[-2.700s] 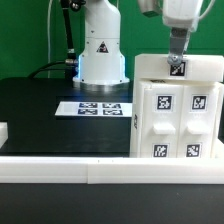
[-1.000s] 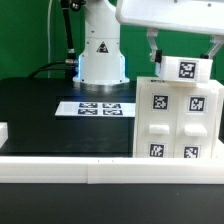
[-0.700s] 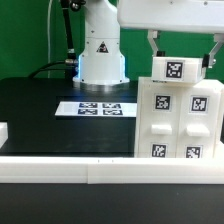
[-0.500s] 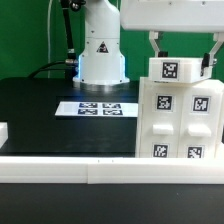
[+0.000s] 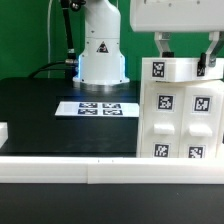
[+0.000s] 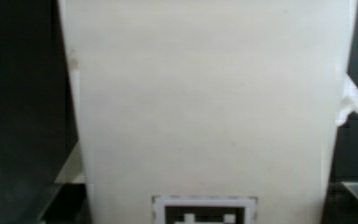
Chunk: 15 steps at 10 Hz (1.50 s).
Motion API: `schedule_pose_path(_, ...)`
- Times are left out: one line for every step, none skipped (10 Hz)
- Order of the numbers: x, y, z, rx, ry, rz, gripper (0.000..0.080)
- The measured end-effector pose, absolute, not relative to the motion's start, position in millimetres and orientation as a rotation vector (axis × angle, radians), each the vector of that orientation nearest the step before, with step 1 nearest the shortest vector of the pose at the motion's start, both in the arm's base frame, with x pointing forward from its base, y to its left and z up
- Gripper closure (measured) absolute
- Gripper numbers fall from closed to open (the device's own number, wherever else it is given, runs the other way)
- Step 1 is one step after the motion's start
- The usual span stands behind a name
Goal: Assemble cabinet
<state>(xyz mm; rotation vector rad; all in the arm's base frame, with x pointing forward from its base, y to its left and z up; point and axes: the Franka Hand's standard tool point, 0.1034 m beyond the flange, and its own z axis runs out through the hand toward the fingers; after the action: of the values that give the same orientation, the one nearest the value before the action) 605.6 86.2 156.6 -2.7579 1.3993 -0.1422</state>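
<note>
— Two white rails (image 5: 60, 168) run along the frame's bottom edge; what stands behind them?

— At lower right, on the black desk (image 5: 45, 110), the cabinet (image 5: 180, 115), tags facing the camera.

— And the gripper (image 5: 186, 62)?

— Upper right, its fingers (image 5: 163, 47) straddling a tagged white block (image 5: 181, 68) on the cabinet's top, holding it. Farther back lies the marker board (image 5: 95, 107).

One cabinet (image 5: 180, 115) stands at about 3 o'clock in the exterior view — six square marker tags show on it, two up top and four on the front. One marker board (image 5: 95, 108) lies at centre — four tags. One end effector (image 5: 186, 55) at 1 o'clock; one border rail (image 5: 60, 168) at 7.
</note>
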Motion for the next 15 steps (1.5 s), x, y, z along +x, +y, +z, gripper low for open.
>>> schedule_pose_path(606.4,86.3,156.2,-2.651,1.554,-0.166,0.0245)
schedule_pose_path(606.6,86.5,156.5,-2.542,1.687,-0.172,0.0245)
schedule_pose_path(606.9,86.6,156.7,-2.471,1.779,-0.167,0.0245)
schedule_pose_path(607.5,87.7,156.8,-2.387,1.874,-0.16,0.0245)
schedule_pose_path(609.2,89.8,157.1,-2.263,1.992,-0.151,0.0245)
schedule_pose_path(610.6,89.8,157.2,-2.175,2.072,-0.147,0.0245)
schedule_pose_path(610.9,90.3,157.2,-2.092,2.144,-0.135,0.0245)
schedule_pose_path(611.6,90.5,157.2,-1.957,2.25,-0.115,0.0245)
schedule_pose_path(612.1,90.5,157.3,-1.854,2.321,-0.094,0.0245)
schedule_pose_path(612.3,90.2,157.4,-1.792,2.363,-0.079,0.0245)
schedule_pose_path(612.9,89.6,157.3,-1.726,2.406,-0.064,0.0245)
schedule_pose_path(613.0,89.5,157.3,-1.72,2.409,-0.061,0.0245)
schedule_pose_path(613.4,90.8,157.7,-1.67,2.433,-0.048,0.0245)
schedule_pose_path(613.0,93.9,157.4,-1.671,2.425,-0.033,0.0245)
schedule_pose_path(613.0,94.8,157.7,-1.701,2.402,-0.035,0.0089)
